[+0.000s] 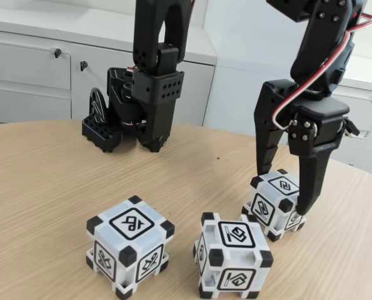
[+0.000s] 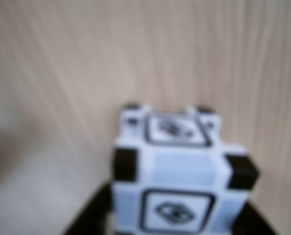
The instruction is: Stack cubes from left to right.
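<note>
Three white cubes with black corners stand on the wooden table. In the fixed view the left cube (image 1: 130,245) and the middle cube (image 1: 231,255) sit near the front edge. The right cube (image 1: 274,199) rests on the table farther back, and my gripper (image 1: 283,192) comes down over it. One finger stands behind its back-left face and the other lies against its front-right face. In the blurred wrist view that cube (image 2: 177,171) fills the space between my two black fingers (image 2: 89,218), which touch its sides. The gripper looks shut on it.
My black arm (image 1: 149,94) stands at the back left of the table, its base by the edge. Grey cabinets (image 1: 29,75) stand behind the table. Bare wood lies left of the cubes and between them and that arm.
</note>
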Available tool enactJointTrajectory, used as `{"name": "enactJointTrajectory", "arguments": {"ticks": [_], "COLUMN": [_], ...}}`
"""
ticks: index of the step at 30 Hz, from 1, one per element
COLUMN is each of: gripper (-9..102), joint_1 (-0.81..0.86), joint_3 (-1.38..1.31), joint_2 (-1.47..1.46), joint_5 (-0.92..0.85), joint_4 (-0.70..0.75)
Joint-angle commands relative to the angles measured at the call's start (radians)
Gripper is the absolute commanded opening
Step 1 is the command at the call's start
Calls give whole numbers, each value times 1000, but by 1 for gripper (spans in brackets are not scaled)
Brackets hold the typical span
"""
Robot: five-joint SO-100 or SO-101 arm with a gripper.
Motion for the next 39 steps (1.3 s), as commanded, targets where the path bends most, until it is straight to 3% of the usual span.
{"name": "enactJointTrajectory", "arguments": {"ticks": [1, 7, 16, 25, 39], "gripper": [19, 18, 19, 20, 22], "joint_1": [8, 11, 40, 337, 839], "joint_3": [-46, -54, -54, -60, -43], "joint_2": [57, 207, 477, 727, 721], "joint_5": [-2, -38, -98, -264, -535], "joint_4": [20, 86, 302, 359, 344]}}
